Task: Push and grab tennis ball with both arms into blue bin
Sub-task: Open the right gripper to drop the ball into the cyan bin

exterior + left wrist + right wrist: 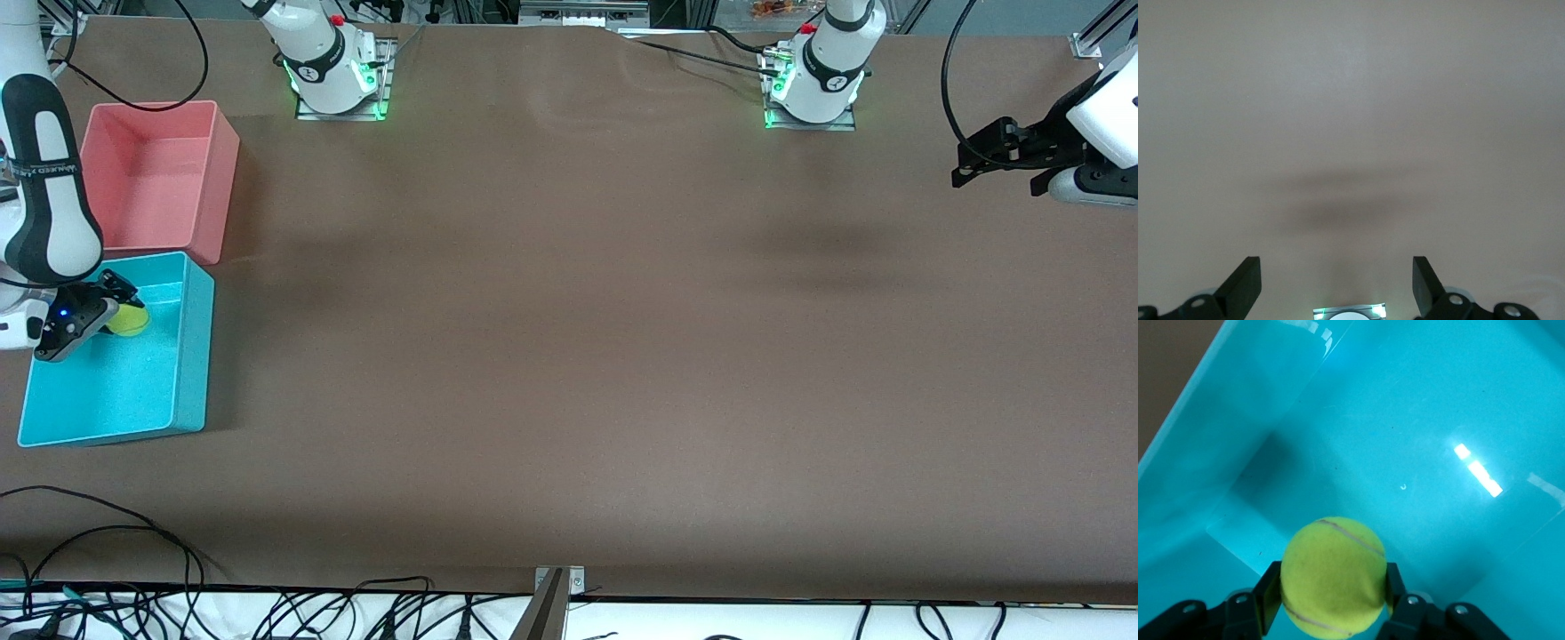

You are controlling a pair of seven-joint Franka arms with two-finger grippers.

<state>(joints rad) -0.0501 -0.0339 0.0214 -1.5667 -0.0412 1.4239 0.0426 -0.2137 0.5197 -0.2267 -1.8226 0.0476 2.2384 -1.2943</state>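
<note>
The yellow-green tennis ball (pixel 130 319) is held between the fingers of my right gripper (pixel 114 307) over the inside of the cyan-blue bin (pixel 187 356). In the right wrist view the ball (pixel 1333 577) sits pinched between both black fingers (pixel 1269 593), above the bin's floor (pixel 1418 473). My left gripper (pixel 996 164) is open and empty, up in the air over the table at the left arm's end. In the left wrist view its fingers (pixel 1241 283) stand wide apart over bare brown table.
A pink-red bin (pixel 160 182) stands right beside the blue bin, farther from the front camera. Cables (pixel 267 613) lie along the table's front edge. The brown table (pixel 569 338) stretches between the two arms.
</note>
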